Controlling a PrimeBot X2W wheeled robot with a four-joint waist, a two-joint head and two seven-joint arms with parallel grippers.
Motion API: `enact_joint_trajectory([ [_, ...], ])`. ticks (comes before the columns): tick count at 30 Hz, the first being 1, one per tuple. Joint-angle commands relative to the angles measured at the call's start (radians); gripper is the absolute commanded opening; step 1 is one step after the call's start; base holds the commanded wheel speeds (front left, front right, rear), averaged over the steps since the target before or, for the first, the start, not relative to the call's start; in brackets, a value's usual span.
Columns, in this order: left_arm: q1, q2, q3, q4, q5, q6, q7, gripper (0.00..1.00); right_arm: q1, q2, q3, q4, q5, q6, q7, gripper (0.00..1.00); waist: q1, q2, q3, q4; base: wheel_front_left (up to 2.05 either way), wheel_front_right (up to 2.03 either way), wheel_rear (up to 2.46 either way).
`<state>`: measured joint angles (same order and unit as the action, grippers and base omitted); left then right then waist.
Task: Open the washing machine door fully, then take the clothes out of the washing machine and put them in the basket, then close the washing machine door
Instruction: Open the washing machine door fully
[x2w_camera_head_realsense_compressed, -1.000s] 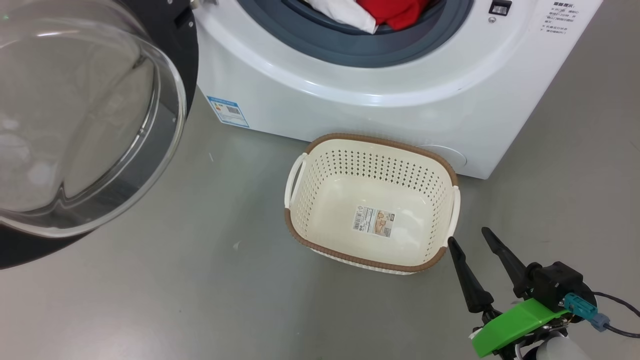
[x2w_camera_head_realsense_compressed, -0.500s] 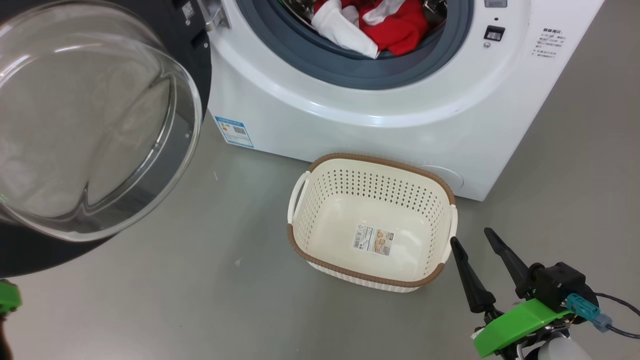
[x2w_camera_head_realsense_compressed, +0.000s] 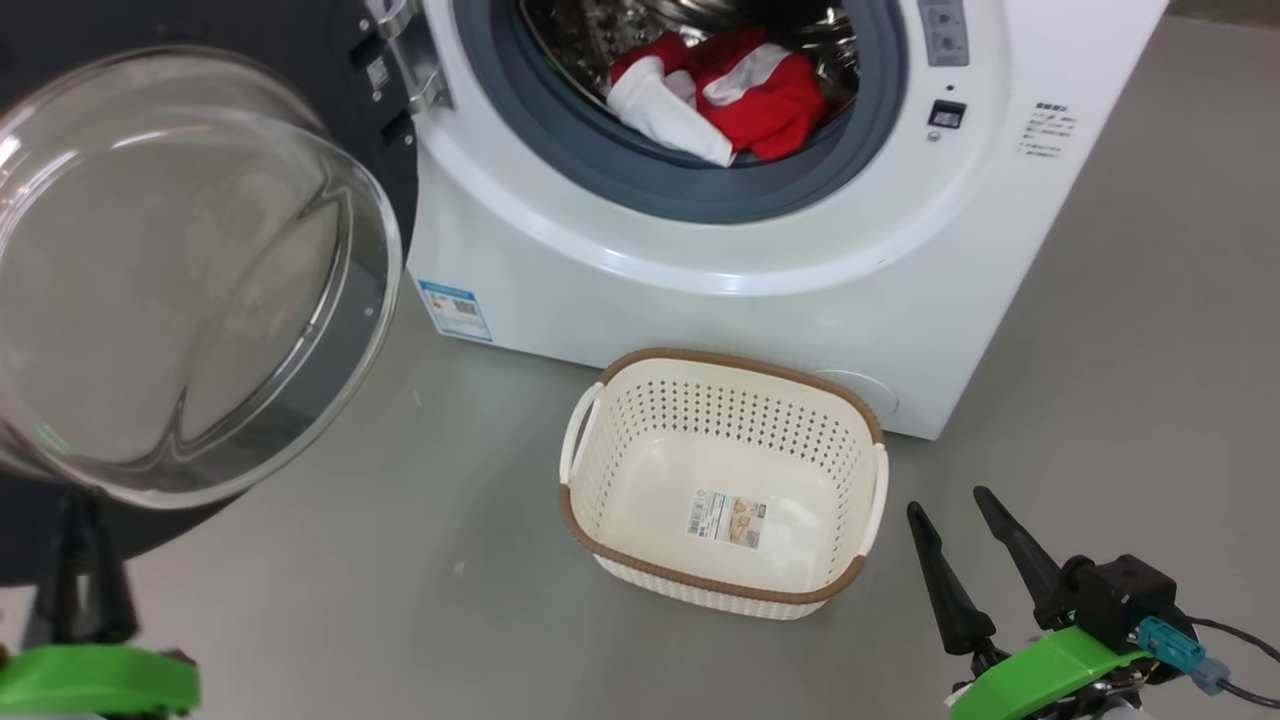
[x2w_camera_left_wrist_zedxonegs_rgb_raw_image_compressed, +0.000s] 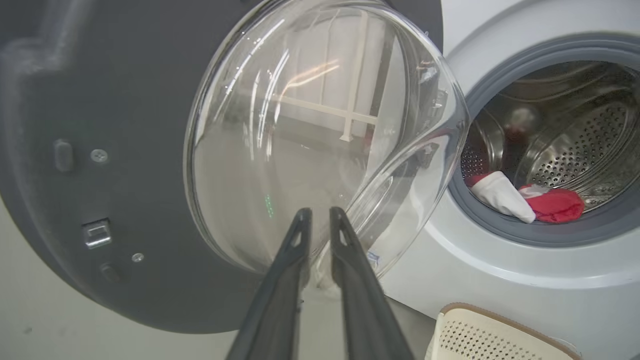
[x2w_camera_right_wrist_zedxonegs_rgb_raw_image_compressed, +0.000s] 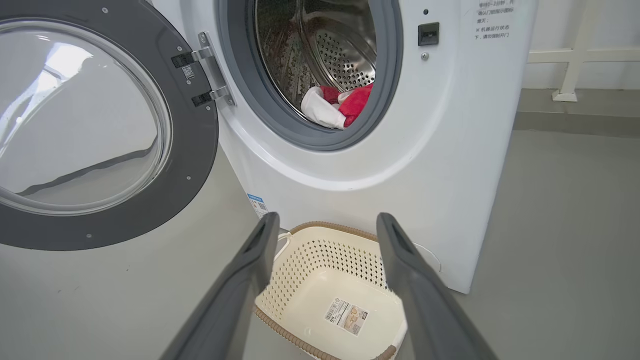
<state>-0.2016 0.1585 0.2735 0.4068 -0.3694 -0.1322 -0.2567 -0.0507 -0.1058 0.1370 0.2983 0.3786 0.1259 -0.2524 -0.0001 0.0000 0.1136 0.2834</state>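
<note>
The washing machine door (x2w_camera_head_realsense_compressed: 190, 280) is hanging open. The right gripper (x2w_camera_head_realsense_compressed: 948, 502), jaws apart, is hovering near the basket (x2w_camera_head_realsense_compressed: 700, 585), and the left gripper (x2w_camera_left_wrist_zedxonegs_rgb_raw_image_compressed: 318, 212) has its jaws nearly together — reaching past the grey rubber ring (x2w_camera_head_realsense_compressed: 700, 195), pinch the red clothes (x2w_camera_head_realsense_compressed: 770, 100) deeply.

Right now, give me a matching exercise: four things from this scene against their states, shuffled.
Things:
1. washing machine door
2. clothes
3. basket
4. right claw

States:
A. empty, standing on the floor
B. spread, gripping nothing
C. swung wide open
D. lying inside the drum

Pairs: 1-C, 2-D, 3-A, 4-B.
</note>
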Motion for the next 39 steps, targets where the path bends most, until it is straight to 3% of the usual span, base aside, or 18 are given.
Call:
enact_joint_trajectory([
  [1,0.008,0.031,0.02,-0.04,0.005,0.002,-0.005,0.3,0.003,-0.002,0.016,-0.029,0.013,0.005,-0.009,1.0,0.0001,0.0,-0.018,-0.022,0.0,0.0,0.0],
  [3,0.04,0.025,-0.013,-0.075,-0.004,0.002,-0.005,0.57,0.011,0.0,0.009,-0.034,0.015,0.005,-0.009,1.0,0.0001,0.0,-0.024,-0.037,0.0,0.0,0.0],
  [4,0.056,0.027,-0.027,-0.089,-0.004,0.002,-0.005,1.0,0.014,0.001,0.005,-0.036,0.016,0.005,-0.009,1.0,0.0001,0.0,-0.026,-0.045,0.0,0.0,0.0],
  [20,0.16,0.052,-0.205,-0.228,-0.091,0.002,-0.005,1.0,0.041,0.005,-0.055,-0.067,0.015,0.005,-0.009,1.0,0.0001,0.0,-0.031,-0.189,0.0,0.0,0.0],
  [39,0.199,0.054,-0.301,-0.269,-0.097,0.002,-0.005,1.0,0.077,0.005,-0.12,-0.097,0.021,0.005,-0.009,1.0,0.0001,0.0,-0.042,-0.304,0.0,0.0,0.0],
])
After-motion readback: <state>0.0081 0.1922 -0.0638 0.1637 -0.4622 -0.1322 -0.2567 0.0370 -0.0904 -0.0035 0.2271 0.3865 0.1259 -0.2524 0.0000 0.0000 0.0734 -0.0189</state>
